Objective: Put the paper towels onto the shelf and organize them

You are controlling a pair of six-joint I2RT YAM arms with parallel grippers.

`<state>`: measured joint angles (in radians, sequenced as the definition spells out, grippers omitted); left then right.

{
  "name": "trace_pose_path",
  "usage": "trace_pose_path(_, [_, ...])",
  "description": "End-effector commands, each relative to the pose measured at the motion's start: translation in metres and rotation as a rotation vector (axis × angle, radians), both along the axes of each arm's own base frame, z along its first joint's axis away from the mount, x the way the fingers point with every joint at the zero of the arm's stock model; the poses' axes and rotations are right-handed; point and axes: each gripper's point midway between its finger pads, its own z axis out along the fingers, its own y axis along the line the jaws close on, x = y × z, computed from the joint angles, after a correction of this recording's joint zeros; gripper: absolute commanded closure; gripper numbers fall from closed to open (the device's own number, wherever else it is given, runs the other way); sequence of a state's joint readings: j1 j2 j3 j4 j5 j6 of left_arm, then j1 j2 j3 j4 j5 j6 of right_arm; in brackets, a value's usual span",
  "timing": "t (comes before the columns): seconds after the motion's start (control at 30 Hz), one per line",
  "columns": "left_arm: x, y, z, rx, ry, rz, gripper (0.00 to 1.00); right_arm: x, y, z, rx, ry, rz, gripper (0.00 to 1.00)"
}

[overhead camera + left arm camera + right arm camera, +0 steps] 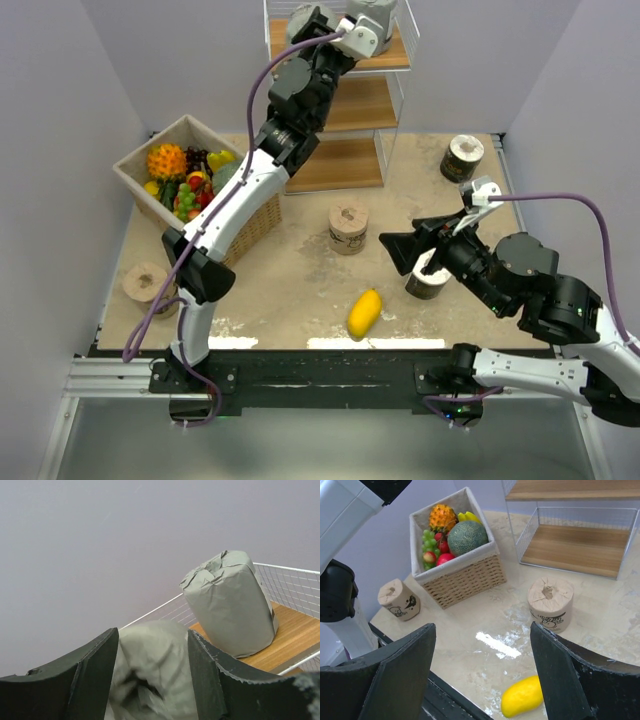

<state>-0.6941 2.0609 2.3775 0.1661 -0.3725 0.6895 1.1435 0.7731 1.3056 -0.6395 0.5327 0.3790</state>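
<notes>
— So, where was the left gripper at that point?

— Up at the top tier of the shelf. One grey roll sat between its fingers, filling the gap from one to the other. Whether they pinched it or had let go, I couldn't tell. The second grey roll stood upright on the wood just beyond, to the right.

— And the right gripper?

— Spread wide with nothing in it, hovering high over the table.

— Which roll did it face?

— The middle tan roll. It stood upright, core pointing up, ahead of the jaws and slightly right of their centre line. A dark-wrapped roll stood closer, just beside the fingers in the overhead view, but outside the wrist camera's sight.

— So the right arm was nearer to both?

— Clearly. The other tan roll was far off at the left, by the basket. The other dark roll stood back by the shelf's right side. I'd judge a slight swing rightward would have centred the tan one for a grip across its upright body.
</notes>
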Motion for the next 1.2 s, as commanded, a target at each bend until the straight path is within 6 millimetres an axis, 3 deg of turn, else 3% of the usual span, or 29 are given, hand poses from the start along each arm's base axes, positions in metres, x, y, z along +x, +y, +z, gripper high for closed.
trace_pose_path(0.0, [-0.012,0.023,0.047,-0.12,-0.117,-0.024,0.37,0.004,-0.001,0.016,0.031,-0.042,-0.016,0.2])
trace_pose_path(0.27, [-0.001,0.022,0.034,-0.123,-0.088,-0.028,0.36,0.006,-0.004,0.018,0.02,-0.053,-0.032,0.2])
trace_pose_path(0.4, [-0.009,0.032,0.038,-0.154,-0.047,-0.022,0.37,0.009,0.0,0.011,0.005,-0.041,-0.04,0.2])
trace_pose_path(0.47, [-0.013,0.028,0.023,-0.145,0.018,-0.021,0.37,0.011,0.003,0.002,-0.006,-0.033,-0.041,0.2])
trace_pose_path(0.5, [-0.033,0.041,0.04,-0.173,0.002,-0.018,0.37,0.012,0.005,-0.004,-0.016,-0.028,-0.049,0.2])
trace_pose_path(0.53, [-0.034,0.029,0.012,-0.145,0.058,-0.029,0.36,0.013,0.006,-0.008,-0.02,-0.024,-0.049,0.2])
trace_pose_path(0.57, [-0.06,0.046,0.032,-0.178,0.036,-0.036,0.35,0.014,0.007,-0.01,-0.019,-0.016,-0.054,0.2])
trace_pose_path(0.6, [-0.07,0.051,0.03,-0.197,0.052,-0.04,0.35,0.014,0.009,-0.017,-0.03,-0.007,-0.055,0.2])
trace_pose_path(0.63, [-0.073,0.045,0.002,-0.211,0.144,-0.067,0.34,0.014,0.01,-0.019,-0.033,-0.003,-0.054,0.2])
trace_pose_path(0.67, [-0.095,0.061,0.017,-0.263,0.151,-0.094,0.33,0.014,0.011,-0.022,-0.03,0.006,-0.054,0.2])
trace_pose_path(0.7, [-0.103,0.067,0.01,-0.297,0.194,-0.103,0.33,0.014,0.011,-0.028,-0.034,0.015,-0.056,0.2])
trace_pose_path(0.73, [-0.107,0.066,-0.025,-0.329,0.325,-0.114,0.31,0.013,0.014,-0.033,-0.035,0.026,-0.045,0.2])
trace_pose_path(0.77, [-0.127,0.08,-0.02,-0.361,0.344,-0.138,0.3,0.012,0.017,-0.038,-0.024,0.042,-0.037,0.2])
trace_pose_path(0.8, [-0.136,0.085,-0.03,-0.371,0.387,-0.14,0.29,0.011,0.022,-0.049,-0.034,0.056,-0.022,0.2])
trace_pose_path(0.83, [-0.141,0.088,-0.065,-0.388,0.503,-0.118,0.27,0.007,0.03,-0.055,-0.032,0.076,0.019,0.21])
trace_pose_path(0.87, [-0.159,0.104,-0.065,-0.444,0.527,-0.106,0.27,0.003,0.037,-0.061,-0.01,0.108,0.04,0.21])
trace_pose_path(0.9, [-0.165,0.112,-0.079,-0.458,0.571,-0.083,0.27,0.002,0.045,-0.073,-0.012,0.133,0.062,0.22])
trace_pose_path(0.93, [-0.174,0.117,-0.116,-0.471,0.685,-0.04,0.26,0.001,0.054,-0.083,-0.012,0.16,0.079,0.22])
trace_pose_path(1.0, [-0.194,0.132,-0.137,-0.508,0.762,-0.017,0.25,-0.006,0.078,-0.106,0.013,0.219,0.147,0.23])
trace_pose_path(1.03, [-0.205,0.134,-0.171,-0.522,0.871,0.018,0.24,-0.008,0.088,-0.113,0.019,0.239,0.175,0.23])
trace_pose_path(1.1, [-0.224,0.147,-0.192,-0.557,0.937,0.05,0.24,-0.015,0.119,-0.131,0.04,0.279,0.273,0.24])
trace_pose_path(1.13, [-0.234,0.156,-0.217,-0.57,1.001,0.112,0.23,-0.017,0.129,-0.133,0.052,0.283,0.31,0.23])
trace_pose_path(1.17, [-0.243,0.166,-0.22,-0.592,1.003,0.13,0.22,-0.016,0.143,-0.146,0.03,0.297,0.337,0.22])
